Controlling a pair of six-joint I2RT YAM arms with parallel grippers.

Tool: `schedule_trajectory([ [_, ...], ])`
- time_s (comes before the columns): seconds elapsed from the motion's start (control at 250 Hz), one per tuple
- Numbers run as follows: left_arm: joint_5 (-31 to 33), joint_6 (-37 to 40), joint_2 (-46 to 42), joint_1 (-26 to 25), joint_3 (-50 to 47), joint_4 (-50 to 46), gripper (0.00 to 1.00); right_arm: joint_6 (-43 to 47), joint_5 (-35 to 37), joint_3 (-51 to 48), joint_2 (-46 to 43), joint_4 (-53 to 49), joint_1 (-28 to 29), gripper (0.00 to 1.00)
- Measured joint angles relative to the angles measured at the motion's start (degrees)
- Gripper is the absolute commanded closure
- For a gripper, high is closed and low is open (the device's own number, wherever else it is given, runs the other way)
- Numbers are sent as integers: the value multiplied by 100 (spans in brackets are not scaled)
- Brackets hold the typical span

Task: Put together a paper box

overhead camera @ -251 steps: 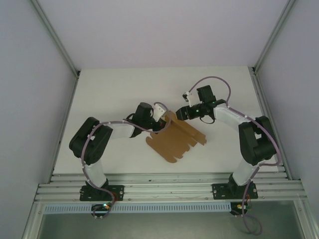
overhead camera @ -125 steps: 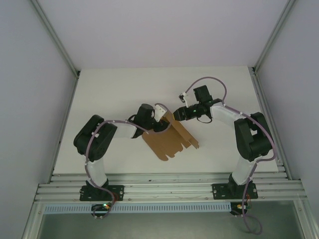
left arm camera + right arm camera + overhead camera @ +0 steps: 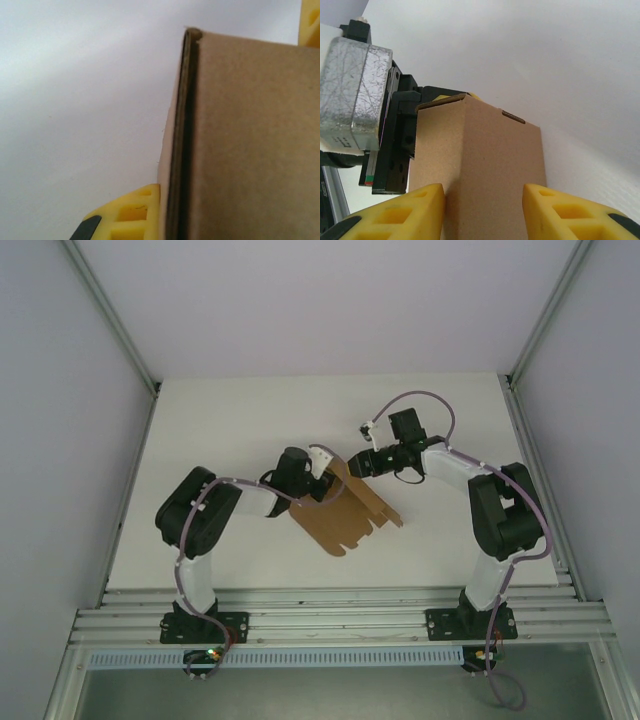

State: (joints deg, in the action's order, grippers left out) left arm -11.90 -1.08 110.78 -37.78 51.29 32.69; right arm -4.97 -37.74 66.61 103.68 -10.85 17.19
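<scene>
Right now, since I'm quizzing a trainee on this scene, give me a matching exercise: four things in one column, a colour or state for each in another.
Things:
1. left claw
2. right claw
3. paper box
4. table

Colour or state:
A. white
B. brown
C. shut on the box
D. fingers apart, astride a fold

Pairs: 1-C, 2-D, 3-B, 4-A

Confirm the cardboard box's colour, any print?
No print visible: plain brown cardboard box; shows best in the right wrist view.
</scene>
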Motion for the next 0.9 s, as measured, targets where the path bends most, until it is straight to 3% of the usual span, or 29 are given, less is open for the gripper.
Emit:
schedule_trajectory([
  [0.16, 1071, -485, 7, -321, 0, 39, 100, -177, 46, -70, 20, 208, -37, 56],
  [0.379, 1974, -1322, 7, -514, 2, 26, 100, -472, -11, -225, 22, 590, -48, 58],
  [0.563, 2841, -1740, 31, -686, 304, -586, 100, -673, -140, -299, 98, 831, -20, 59],
  [0.899, 3462, -2782, 181, -765, 1078, -1915, 100, -916, -103, -470, 96, 1320, 13, 59],
])
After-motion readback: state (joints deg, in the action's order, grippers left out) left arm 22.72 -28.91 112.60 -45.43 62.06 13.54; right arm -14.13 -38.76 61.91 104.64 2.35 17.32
